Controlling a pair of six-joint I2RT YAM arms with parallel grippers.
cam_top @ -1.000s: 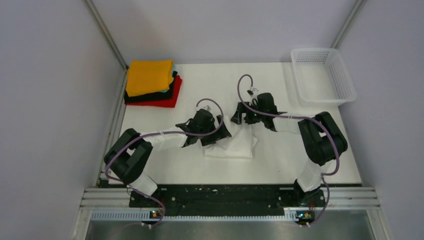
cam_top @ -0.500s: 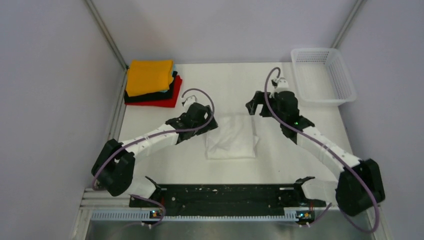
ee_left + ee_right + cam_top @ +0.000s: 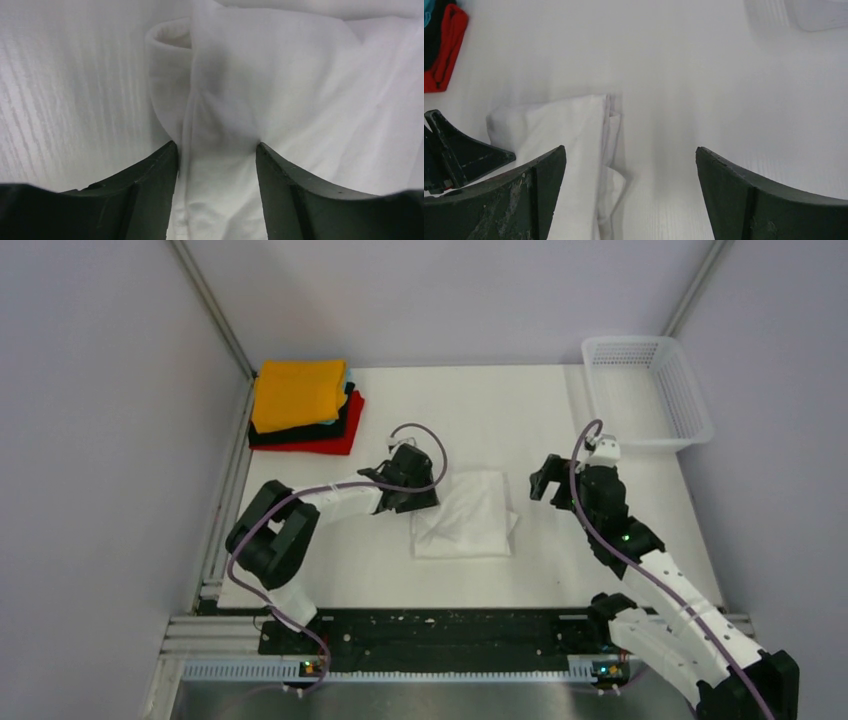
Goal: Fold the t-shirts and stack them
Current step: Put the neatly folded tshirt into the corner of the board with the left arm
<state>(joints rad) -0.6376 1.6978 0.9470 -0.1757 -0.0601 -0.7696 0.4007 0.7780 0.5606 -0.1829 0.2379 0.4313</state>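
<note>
Bench (image 3: pixel 560 420) carries a nearly finished job: the stack of folded t-shirts (image 3: pixel 298 395), orange on top of teal, black and red, sits at the far left corner. The white t-shirt (image 3: pixel 468 518) lies mid-bench, folded to a rough rectangle but not yet stacked. The lattice basket (image 3: pixel 690 400) stands at the far right corner, off the route. The left tool (image 3: pixel 217 145) is closing on a ridge at that shirt's left edge; the right tool (image 3: pixel 630 152) hovers wide open and empty just right of it.

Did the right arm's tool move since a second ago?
Yes. The right tool moved rightward, off the white t-shirt and closer to the basket.
</note>
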